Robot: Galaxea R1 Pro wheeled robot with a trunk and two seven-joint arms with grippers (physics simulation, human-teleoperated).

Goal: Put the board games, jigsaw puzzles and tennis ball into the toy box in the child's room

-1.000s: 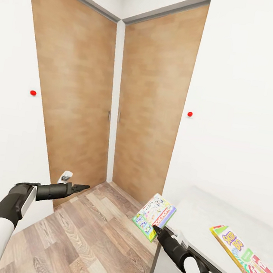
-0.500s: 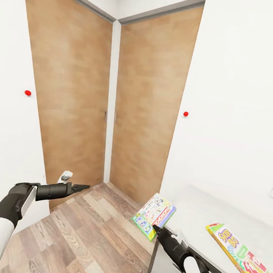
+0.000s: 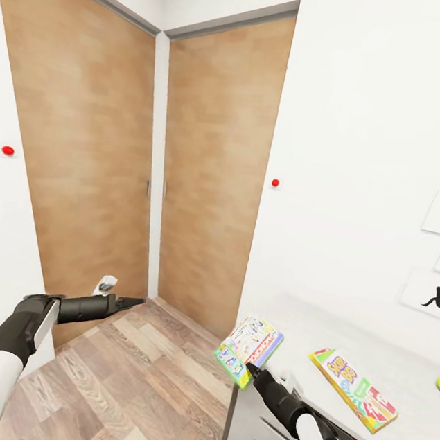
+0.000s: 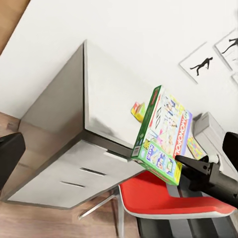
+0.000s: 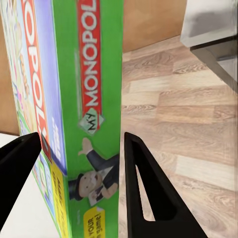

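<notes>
While right claw (image 3: pixel 252 369) pinches Monopoly box (image 3: pixel 249 349) by one corner | left claw (image 3: pixel 133 301) wide open — empty | risk: box tilts, slips before reaching surface (image 3: pixel 316 331).

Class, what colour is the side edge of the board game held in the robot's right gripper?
Green, with a red "Monopoly" banner; the board game shows it best in the right wrist view.
</notes>
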